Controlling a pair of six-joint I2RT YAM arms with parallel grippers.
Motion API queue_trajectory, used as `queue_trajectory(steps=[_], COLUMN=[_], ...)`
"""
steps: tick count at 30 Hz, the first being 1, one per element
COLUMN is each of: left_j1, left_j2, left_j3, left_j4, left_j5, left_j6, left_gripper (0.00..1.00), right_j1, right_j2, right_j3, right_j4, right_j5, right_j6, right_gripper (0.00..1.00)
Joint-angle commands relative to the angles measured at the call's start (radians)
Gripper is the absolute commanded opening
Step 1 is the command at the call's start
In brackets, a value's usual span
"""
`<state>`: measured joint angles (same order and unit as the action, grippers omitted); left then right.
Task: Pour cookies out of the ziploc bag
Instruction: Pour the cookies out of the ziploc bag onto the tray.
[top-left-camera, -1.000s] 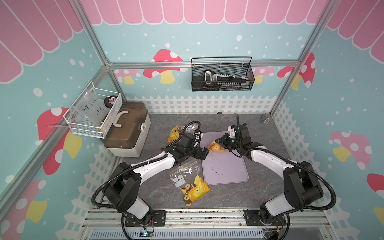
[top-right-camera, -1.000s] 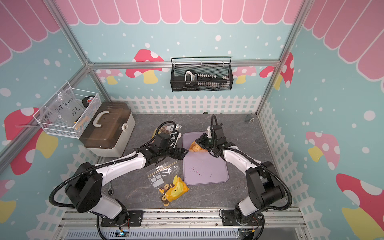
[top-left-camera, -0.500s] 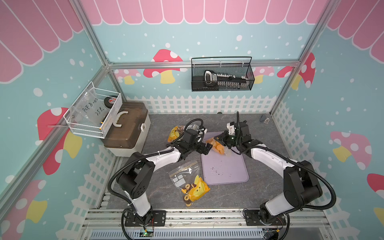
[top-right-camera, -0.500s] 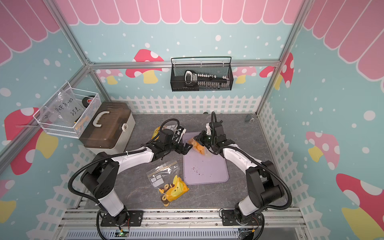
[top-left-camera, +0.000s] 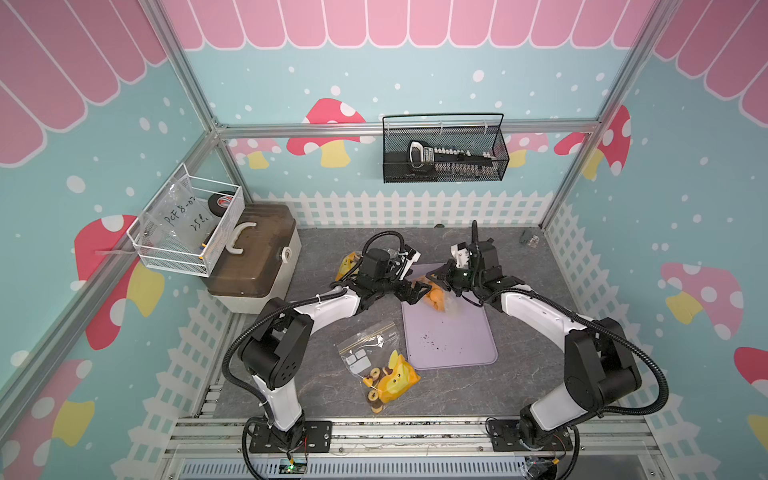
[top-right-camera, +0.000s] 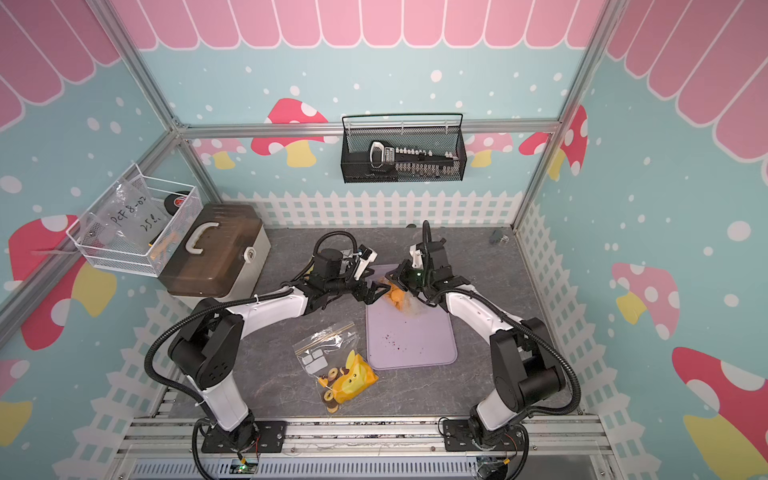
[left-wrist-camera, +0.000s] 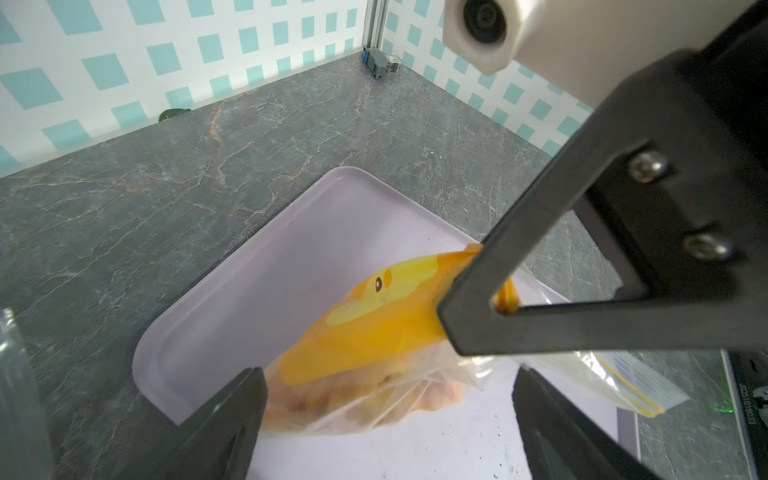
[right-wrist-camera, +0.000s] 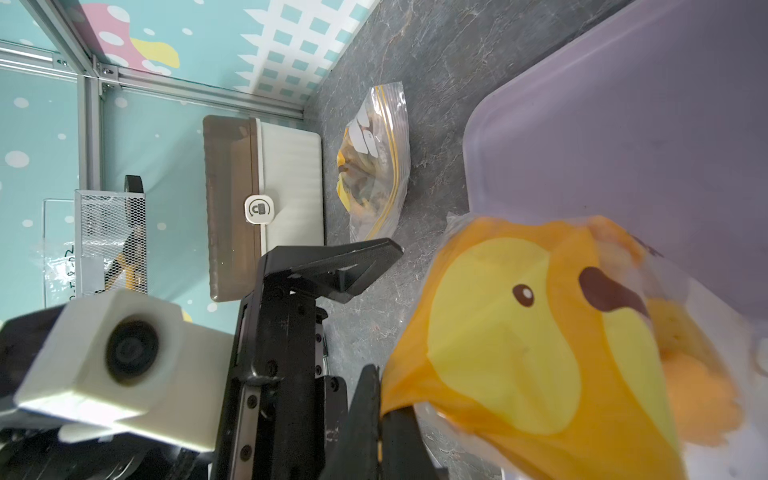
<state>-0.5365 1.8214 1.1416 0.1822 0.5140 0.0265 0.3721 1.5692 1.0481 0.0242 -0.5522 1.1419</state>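
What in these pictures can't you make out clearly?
Cookies in the held bag: both wrist views, blurred behind orange print and crinkled plastic; uncountable.
Whether its zip is open: left wrist view, one end runs behind the right gripper.
Dark specks on the tray: top views, too small to identify.
Contents of the wall basket: top views, screened by mesh.

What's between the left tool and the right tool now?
The ziploc bag of cookies, pinched by the shut right tool, hanging over the lavender tray; the open left tool faces it. Shows in both top views and the left wrist view.
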Motion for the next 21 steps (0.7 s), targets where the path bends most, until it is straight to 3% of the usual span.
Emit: queue_trajectory(steps=[1, 5, 8, 11, 13, 15, 18, 21], left_j1=[0.02, 0.039, 0.047, 0.05, 0.05, 0.051, 0.052, 0.053], left_j2=[0.037, 0.075, 0.101, 0.132, 0.149, 0.163, 0.183, 0.188], left_j3=[0.055, 0.097, 0.13, 0.181, 0.2, 0.211, 0.244, 0.259], left_j4=[-0.011, -0.04, -0.073, -0.15, -0.185, -0.206, -0.246, -0.257], left_j5=[0.074, 0.124, 0.165, 0.22, 0.242, 0.263, 0.286, 0.281], left_j6=[0.062, 0.086, 0.103, 0.135, 0.148, 0.161, 0.162, 0.165], left_gripper=[0.97, 0.94, 0.86, 0.66, 0.62, 0.4, 0.16, 0.0], right_j1=[-0.006, -0.013, -0.016, -0.025, -0.031, -0.035, -0.038, -0.044], right_j2=[-0.003, -0.009, -0.015, -0.016, -0.016, -0.015, -0.012, -0.013], right_j3=[0.045, 0.061, 0.064, 0.058, 0.056, 0.056, 0.055, 0.052], right_j4=[0.037, 0.001, -0.014, -0.014, -0.014, -0.015, -0.014, -0.015], right_j5=[-0.045, -0.062, -0.072, -0.076, -0.078, -0.08, -0.08, -0.083], right_j6=[-0.012, -0.039, -0.05, -0.048, -0.048, -0.05, -0.051, -0.053], right_gripper=[0.0, 0.0, 0.0, 0.0, 0.0, 0.0, 0.0, 0.0])
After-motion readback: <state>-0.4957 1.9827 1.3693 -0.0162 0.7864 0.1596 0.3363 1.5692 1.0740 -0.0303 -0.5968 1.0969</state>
